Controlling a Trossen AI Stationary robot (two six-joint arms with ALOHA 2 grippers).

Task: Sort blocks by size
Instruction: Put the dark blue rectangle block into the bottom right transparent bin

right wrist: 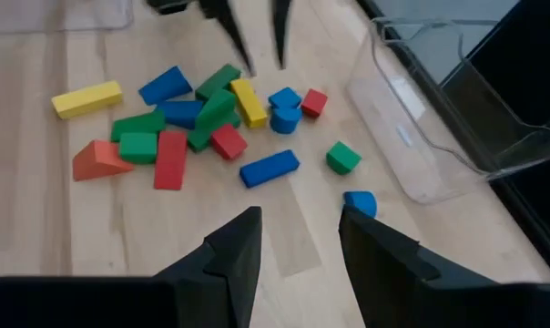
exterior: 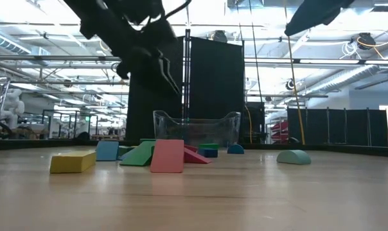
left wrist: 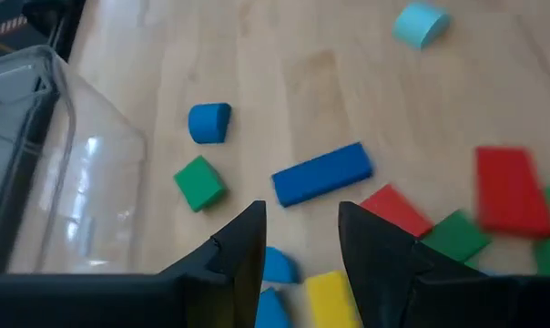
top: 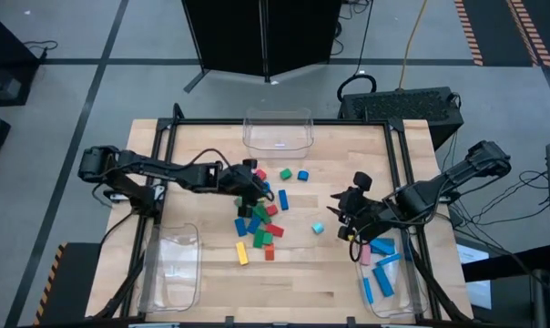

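Observation:
The blocks (top: 261, 217) lie in a loose pile mid-table: blue, green, red and yellow pieces, flat on the wood. A cyan half-round (top: 318, 228) lies apart to the right. My left gripper (top: 254, 187) hovers open over the pile's far part, fingers slanting down; its wrist view shows a blue bar (left wrist: 322, 173) beyond the open fingertips (left wrist: 298, 246). My right gripper (top: 344, 211) is open and empty to the right of the pile, pointing toward it (right wrist: 298, 241). In the right wrist view the left gripper's two fingers (right wrist: 231, 32) stand over the pile.
A clear bin (top: 277, 128) stands at the far edge. A second clear bin (top: 170, 266) sits near left. A third (top: 389, 278), near right, holds blue, pink and cyan blocks. A green cube (left wrist: 199, 182) and a blue half-round (left wrist: 208, 121) lie near the far bin.

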